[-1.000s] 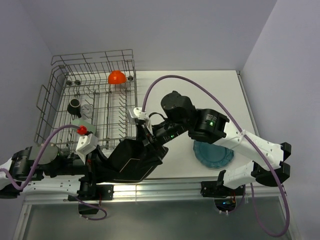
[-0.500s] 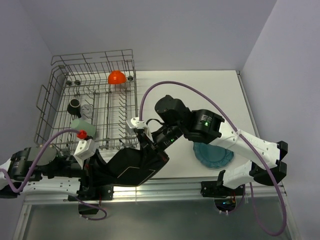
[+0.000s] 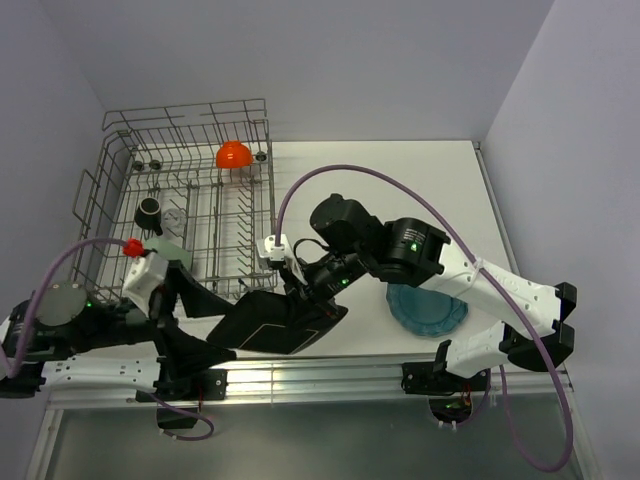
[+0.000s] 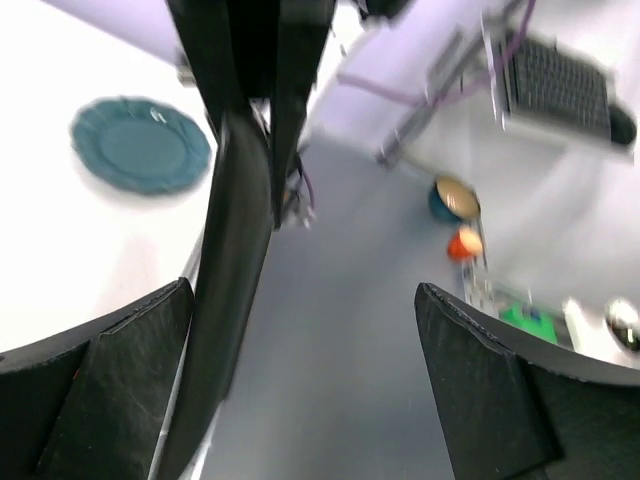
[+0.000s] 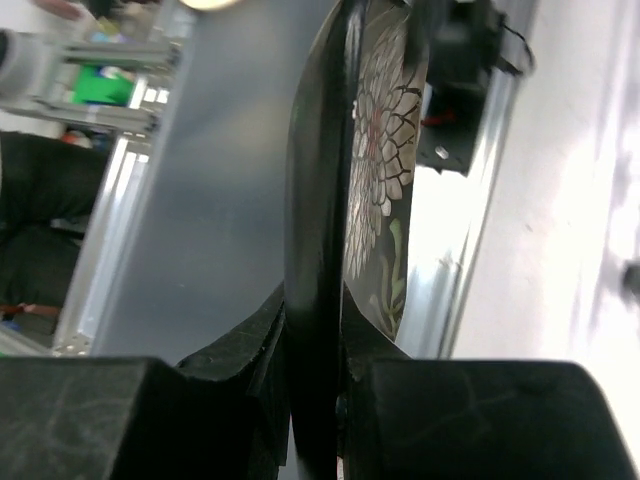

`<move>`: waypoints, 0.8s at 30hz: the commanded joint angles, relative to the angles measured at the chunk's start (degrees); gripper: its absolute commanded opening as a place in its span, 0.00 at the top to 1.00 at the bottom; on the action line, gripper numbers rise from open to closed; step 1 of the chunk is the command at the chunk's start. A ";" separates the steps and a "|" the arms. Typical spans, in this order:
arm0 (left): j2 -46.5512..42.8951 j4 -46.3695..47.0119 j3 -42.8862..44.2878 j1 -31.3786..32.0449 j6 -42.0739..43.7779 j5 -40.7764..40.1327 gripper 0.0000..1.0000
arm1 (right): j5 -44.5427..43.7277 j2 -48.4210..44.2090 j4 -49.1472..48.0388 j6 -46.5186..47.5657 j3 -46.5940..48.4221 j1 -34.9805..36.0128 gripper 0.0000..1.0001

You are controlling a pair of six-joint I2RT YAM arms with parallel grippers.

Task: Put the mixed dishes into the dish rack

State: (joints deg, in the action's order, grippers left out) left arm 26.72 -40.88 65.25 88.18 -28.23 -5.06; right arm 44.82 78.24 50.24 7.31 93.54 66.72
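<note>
The black square flowered plate (image 3: 280, 322) hangs tilted over the table's near edge, with my right gripper (image 3: 300, 287) shut on its upper rim. The right wrist view shows that plate (image 5: 378, 150) edge-on, pinched between the fingers of the right gripper (image 5: 318, 400). My left gripper (image 3: 212, 326) stands open just left of the plate, apart from it. In the left wrist view the left gripper (image 4: 300, 385) holds nothing, and the plate (image 4: 235, 280) stands by its left finger. The teal round plate (image 3: 430, 310) lies on the table. In the dish rack (image 3: 90, 210) are the orange bowl (image 3: 233, 154), dark mug (image 3: 148, 211), clear glass (image 3: 175, 218) and pale green cup (image 3: 172, 250).
The white table (image 3: 400, 170) runs from the rack's right side to the right wall. The metal rail (image 3: 320, 378) with the arm bases lies along the near edge. The right arm's elbow (image 3: 410, 250) reaches over the teal plate.
My left gripper has let go of the black plate, opened wide and drawn back to the left. The right gripper has shut on the plate and now carries it alone.
</note>
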 commanded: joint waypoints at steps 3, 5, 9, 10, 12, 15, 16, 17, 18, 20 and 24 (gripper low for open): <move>-1.32 -0.94 5.23 -0.20 -2.88 -12.06 0.01 | -6.48 -3.53 -2.87 2.71 2.26 -0.45 1.00; -0.36 -4.71 7.68 -0.12 -4.37 -18.80 0.01 | -9.29 -3.88 -2.69 3.76 2.53 -0.80 1.00; 2.89 -9.64 10.94 -0.20 -5.61 -30.95 0.01 | -16.24 -3.01 -2.69 5.34 6.47 -2.12 1.00; 4.47 -10.78 11.64 -0.20 -6.22 -33.76 0.01 | -18.52 -2.48 -2.86 5.78 7.61 -2.47 1.00; 5.71 -12.47 13.32 -0.12 -7.28 -40.86 0.01 | -20.29 -0.11 -3.30 7.18 12.00 -2.82 1.00; 6.42 -12.73 14.46 -0.20 -8.60 -47.21 0.01 | -23.63 4.54 -2.87 9.82 19.65 -3.78 1.00; 6.07 -12.21 14.03 -0.20 -8.51 -47.76 0.01 | -23.98 6.73 -2.95 10.70 21.41 -4.05 1.00; 5.63 -10.98 13.24 -0.20 -7.03 -47.68 0.01 | -24.51 7.80 -3.48 12.36 24.56 -4.14 1.00; 5.10 -8.62 12.62 -0.12 -6.32 -47.50 0.01 | -24.60 8.85 -3.65 13.59 25.98 -4.31 1.00; 3.87 -7.20 10.69 -0.20 -5.61 -47.50 0.01 | -24.34 11.67 -5.75 15.53 29.58 -4.84 1.00; 3.43 -8.86 9.63 -0.20 -7.19 -49.52 0.01 | -24.77 17.11 -9.36 17.30 34.86 -7.04 1.00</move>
State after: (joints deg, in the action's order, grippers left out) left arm 30.37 -50.48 75.55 88.14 -35.07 -50.65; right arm 21.12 94.06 52.29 20.64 122.85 61.30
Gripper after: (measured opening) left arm 0.992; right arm 0.214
